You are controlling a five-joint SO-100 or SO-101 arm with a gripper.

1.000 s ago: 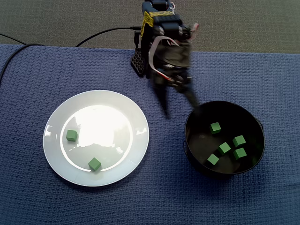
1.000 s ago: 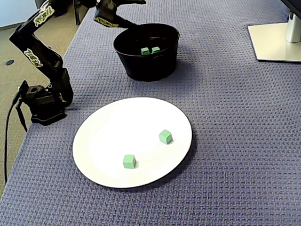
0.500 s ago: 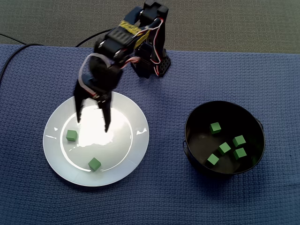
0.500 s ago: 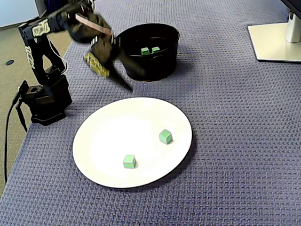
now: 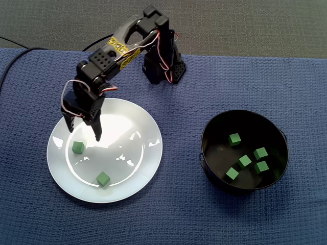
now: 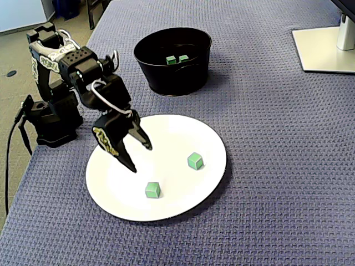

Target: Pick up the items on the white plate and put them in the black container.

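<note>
Both fixed views are bright, with soft light from above. In a fixed view a broad glare washes out the middle of the white plate (image 5: 149,155), and the inside of the black container (image 5: 244,113) is dim yet readable. In a fixed view the plate and container throw soft shadows rightward onto the table (image 6: 277,166). The arm (image 6: 83,64) and the cloth weave are sharp.

Blue waffle-weave cloth (image 5: 168,219) over the table, grey-green carpet (image 5: 245,25) at twelve o'clock, white stand base (image 6: 324,50) at two o'clock
</note>
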